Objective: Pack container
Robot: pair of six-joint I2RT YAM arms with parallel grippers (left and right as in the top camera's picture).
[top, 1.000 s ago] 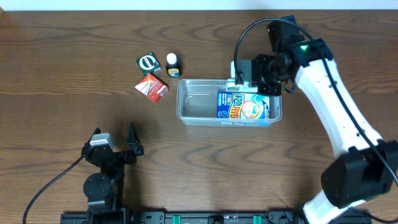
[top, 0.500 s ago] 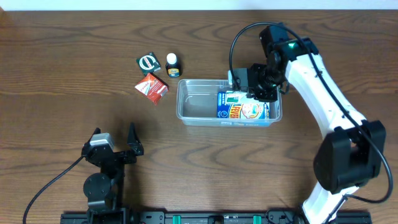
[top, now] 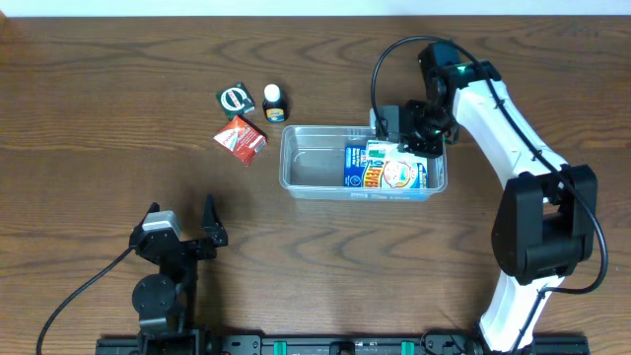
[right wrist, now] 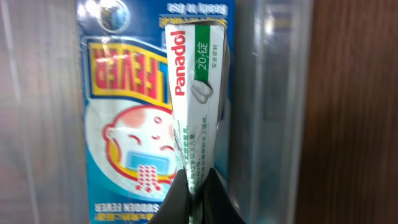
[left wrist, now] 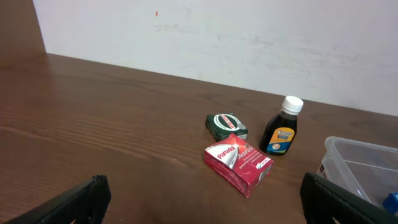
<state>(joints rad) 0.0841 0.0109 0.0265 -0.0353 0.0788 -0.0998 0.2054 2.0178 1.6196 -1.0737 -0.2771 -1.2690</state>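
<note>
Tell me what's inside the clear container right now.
The container holds a blue box marked FEVER lying flat in its right half; the right gripper pinches a white Panadol box over it. Whatever lies under the blue box is hidden.

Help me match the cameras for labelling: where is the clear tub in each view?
Overhead: tub right of centre, the right hand over its right half.
Left wrist: only its corner, at the right edge.
Right wrist: its clear wall runs down right of the white packet that the hand grips.
Shared landmark: the blue box lying in it (overhead, right wrist).
</note>
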